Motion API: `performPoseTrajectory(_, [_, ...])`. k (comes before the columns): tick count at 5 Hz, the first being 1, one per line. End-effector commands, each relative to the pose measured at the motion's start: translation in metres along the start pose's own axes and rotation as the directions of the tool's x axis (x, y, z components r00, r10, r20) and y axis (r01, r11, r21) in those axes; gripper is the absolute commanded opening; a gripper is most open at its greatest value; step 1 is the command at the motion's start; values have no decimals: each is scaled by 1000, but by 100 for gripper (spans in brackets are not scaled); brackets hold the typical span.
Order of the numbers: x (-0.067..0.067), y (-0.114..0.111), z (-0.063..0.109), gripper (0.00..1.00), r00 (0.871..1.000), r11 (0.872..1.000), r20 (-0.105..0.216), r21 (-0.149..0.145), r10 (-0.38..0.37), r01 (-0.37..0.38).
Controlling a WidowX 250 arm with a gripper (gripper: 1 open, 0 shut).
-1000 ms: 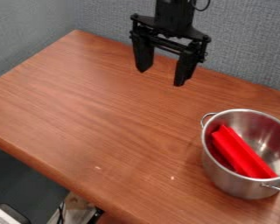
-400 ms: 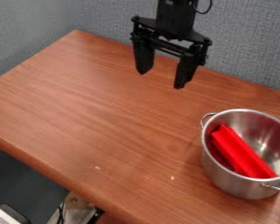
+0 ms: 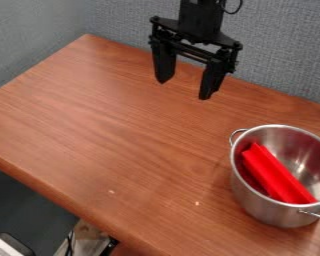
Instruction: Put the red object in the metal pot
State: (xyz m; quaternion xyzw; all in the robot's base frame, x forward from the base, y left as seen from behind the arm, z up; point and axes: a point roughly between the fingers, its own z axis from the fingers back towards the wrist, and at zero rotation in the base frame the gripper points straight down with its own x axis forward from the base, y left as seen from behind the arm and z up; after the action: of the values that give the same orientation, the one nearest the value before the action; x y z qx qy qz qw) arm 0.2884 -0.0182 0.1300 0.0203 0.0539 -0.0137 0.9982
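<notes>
- Two fingers of your black hand (image 3: 186, 82) hang pointing down near the far edge of the table, spread wide apart, with nothing held between them.
- At the lower left, beyond the edge of the table, you have a dark area with a pale piece of equipment (image 3: 3, 246) in the corner and some cables beside it; they are too small and cut off for you to make out more.
- Your wooden table (image 3: 109, 125) fills most of the view, its brown top running from the left corner across to the right, with a few small pale specks on its nearer part.
- Behind the table you see a grey, textured wall panel (image 3: 286, 45), with your hand in front of it.
- To the right of your hand and nearer the camera, the metal pot (image 3: 247, 195) stands upright on the table, open at the top, with a wire handle on its far left side and another at its near right.
- Inside that pot lies the red object (image 3: 276, 175), slanting from upper left to lower right, well apart from your hand.
</notes>
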Motion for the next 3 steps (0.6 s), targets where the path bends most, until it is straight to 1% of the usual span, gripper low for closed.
performPoseTrajectory(1, [4, -2, 11, 100, 999, 1000, 38, 10, -10, 9])
performPoseTrajectory(3, [4, -3, 12, 100, 999, 1000, 32, 14, -4, 4])
